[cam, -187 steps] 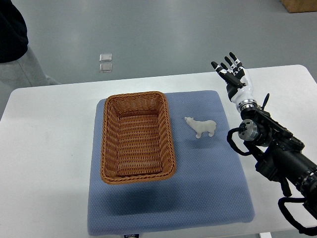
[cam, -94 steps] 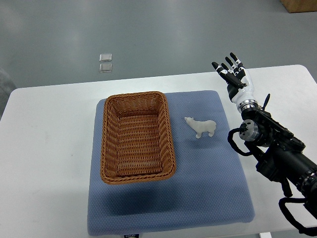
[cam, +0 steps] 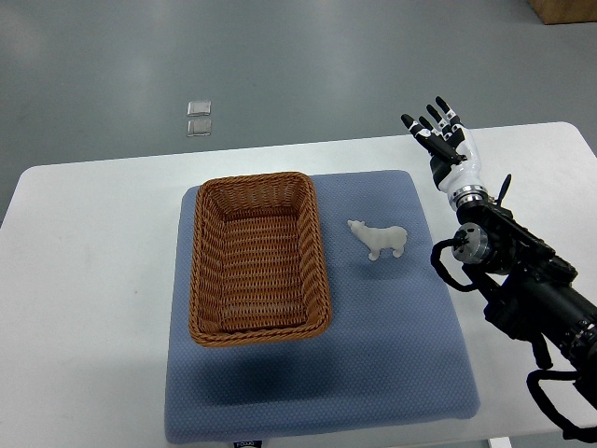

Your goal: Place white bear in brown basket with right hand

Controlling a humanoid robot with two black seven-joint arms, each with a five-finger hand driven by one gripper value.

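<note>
the right hand point(cam: 442, 140) is raised over the far right part of the white surface point(cam: 93, 280), just past the far right corner of the blue mat point(cam: 373, 373). its black-tipped fingers point(cam: 431, 117) are spread wide and hold nothing. the palm is white, and the dark arm runs from the wrist down toward the near right corner, with black cables looping beside the wrist joint.

to the left of the hand and nearer, the white bear point(cam: 379, 239) stands on the mat, apart from the hand, its head pointing left toward the basket. nothing lies between the hand and the bear but bare mat.

further left, the brown basket point(cam: 258, 257) sits on the left half of the mat, its long side running near to far. it is woven wicker with sloped walls, and nothing shows inside it. a strip of mat separates the bear from the basket's right rim; they are near but not touching.

the mat covers the middle of the surface, with bare white surface on both sides. beyond the far edge is grey floor, where two small clear square things point(cam: 198, 118) lie close together, well apart from the basket.
</note>
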